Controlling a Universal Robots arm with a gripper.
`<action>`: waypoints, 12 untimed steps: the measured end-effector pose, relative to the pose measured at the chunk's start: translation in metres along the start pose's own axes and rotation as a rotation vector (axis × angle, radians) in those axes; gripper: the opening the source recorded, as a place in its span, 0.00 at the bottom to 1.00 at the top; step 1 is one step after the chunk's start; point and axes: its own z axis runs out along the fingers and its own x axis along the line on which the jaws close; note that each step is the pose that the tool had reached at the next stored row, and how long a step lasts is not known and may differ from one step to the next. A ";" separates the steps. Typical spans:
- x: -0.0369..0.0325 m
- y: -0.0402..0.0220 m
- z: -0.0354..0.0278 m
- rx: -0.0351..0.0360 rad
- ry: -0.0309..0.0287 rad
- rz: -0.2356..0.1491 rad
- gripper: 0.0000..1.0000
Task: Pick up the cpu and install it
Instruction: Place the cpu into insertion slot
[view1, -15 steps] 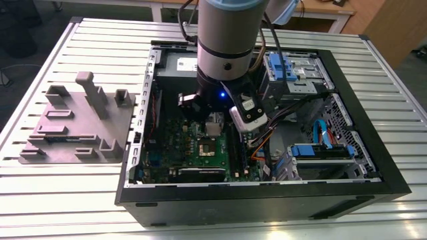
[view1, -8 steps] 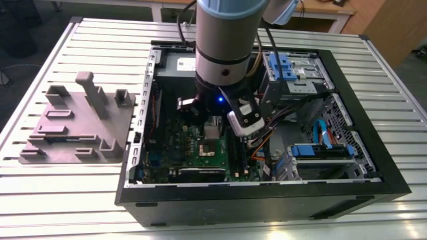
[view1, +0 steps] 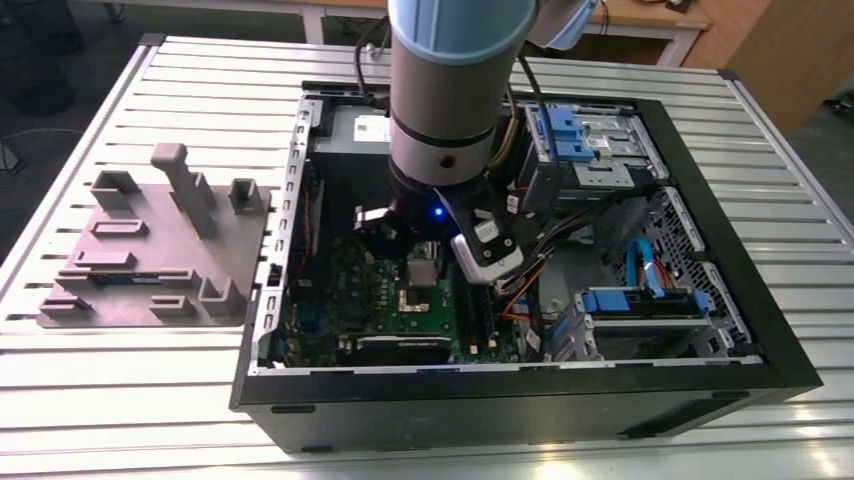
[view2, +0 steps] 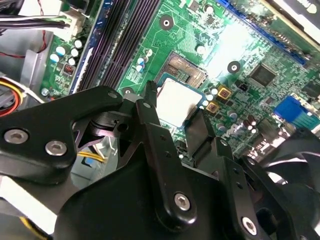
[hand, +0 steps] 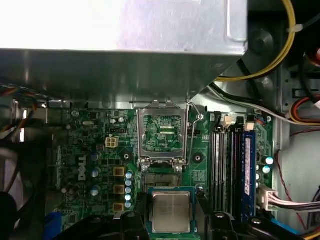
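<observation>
The cpu (hand: 171, 211) is a small square chip with a silver-grey top, and my gripper (hand: 172, 221) is shut on it, one black finger against each of two opposite edges. In the second wrist view the cpu (view2: 176, 101) hangs just above the green motherboard (view2: 250, 50), beside the open socket (view2: 186, 68), between the fingers (view2: 150, 112). The socket's metal lid (hand: 162, 131) stands swung open, with the bare socket (hand: 159, 178) right next to the chip. In the exterior view the gripper (view1: 424, 268) reaches down into the open computer case (view1: 534, 400) over the motherboard (view1: 360, 300).
A big grey metal box (hand: 125, 40) overhangs the board close to the socket. Memory slots (hand: 227, 165) and cable bundles (hand: 280, 195) lie to one side. Blue drive cages (view1: 574, 130) fill the case on the exterior view's right. A grey fixture tray (view1: 147, 250) sits on the table at the exterior view's left.
</observation>
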 end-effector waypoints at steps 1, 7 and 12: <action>0.0001 -0.0001 0.0018 0.0001 0.0001 0.000 0.47; 0.0006 -0.0028 0.0098 0.0000 0.0001 0.000 0.47; 0.0006 -0.0028 0.0100 0.0002 0.0001 0.000 0.47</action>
